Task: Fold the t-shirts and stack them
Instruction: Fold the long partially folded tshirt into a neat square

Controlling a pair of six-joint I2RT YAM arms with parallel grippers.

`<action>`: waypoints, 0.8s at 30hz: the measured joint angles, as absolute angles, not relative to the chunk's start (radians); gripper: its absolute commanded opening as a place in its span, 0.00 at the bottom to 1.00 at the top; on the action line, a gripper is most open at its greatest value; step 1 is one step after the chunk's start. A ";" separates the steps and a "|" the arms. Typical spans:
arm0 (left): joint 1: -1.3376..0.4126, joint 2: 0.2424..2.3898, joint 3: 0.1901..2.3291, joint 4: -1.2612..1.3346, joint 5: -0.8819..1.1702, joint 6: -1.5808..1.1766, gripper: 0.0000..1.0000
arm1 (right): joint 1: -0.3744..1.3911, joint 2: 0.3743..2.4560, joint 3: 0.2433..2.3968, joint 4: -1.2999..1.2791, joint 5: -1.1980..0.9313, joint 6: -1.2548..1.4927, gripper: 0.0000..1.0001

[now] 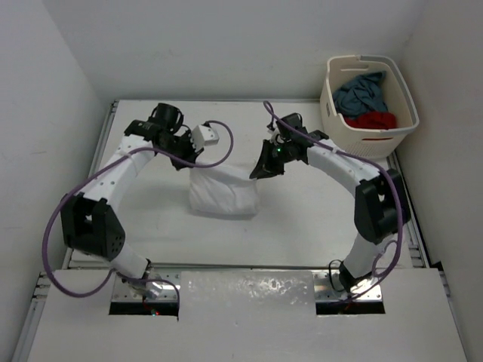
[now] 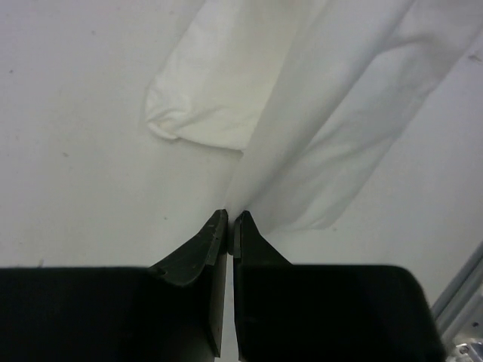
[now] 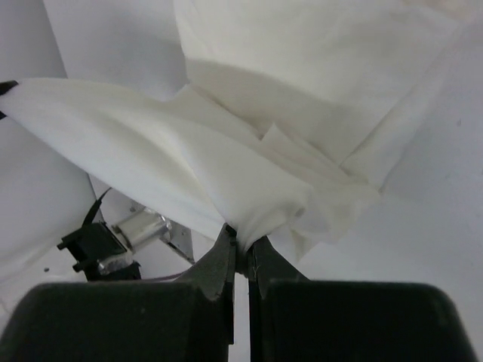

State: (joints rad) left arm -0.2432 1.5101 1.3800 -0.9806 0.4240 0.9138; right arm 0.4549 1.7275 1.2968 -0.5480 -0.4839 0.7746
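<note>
Blue-grey t-shirt [image 1: 361, 92] and red t-shirt [image 1: 371, 121] in cream basket [image 1: 377, 140], white t-shirt [image 1: 223, 194] outside

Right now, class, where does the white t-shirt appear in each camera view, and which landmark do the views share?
Top view: white t-shirt mid-table, held between the left gripper and right gripper.
Left wrist: upper middle and right, narrowing down into the left gripper.
Right wrist: across the top and middle, bunched into the right gripper.
Shared landmark: the white table beneath it.
</note>
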 measured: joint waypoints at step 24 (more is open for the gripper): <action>-0.228 1.810 1.470 -0.592 0.361 0.694 0.00 | 0.331 1.982 1.464 -0.421 -0.396 0.859 0.03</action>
State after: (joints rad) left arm -0.2276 1.8099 1.4700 -0.5922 0.3614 0.6937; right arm 0.3309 1.9820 1.4635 -0.4213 -0.3962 0.8589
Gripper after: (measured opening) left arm 0.030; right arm 0.012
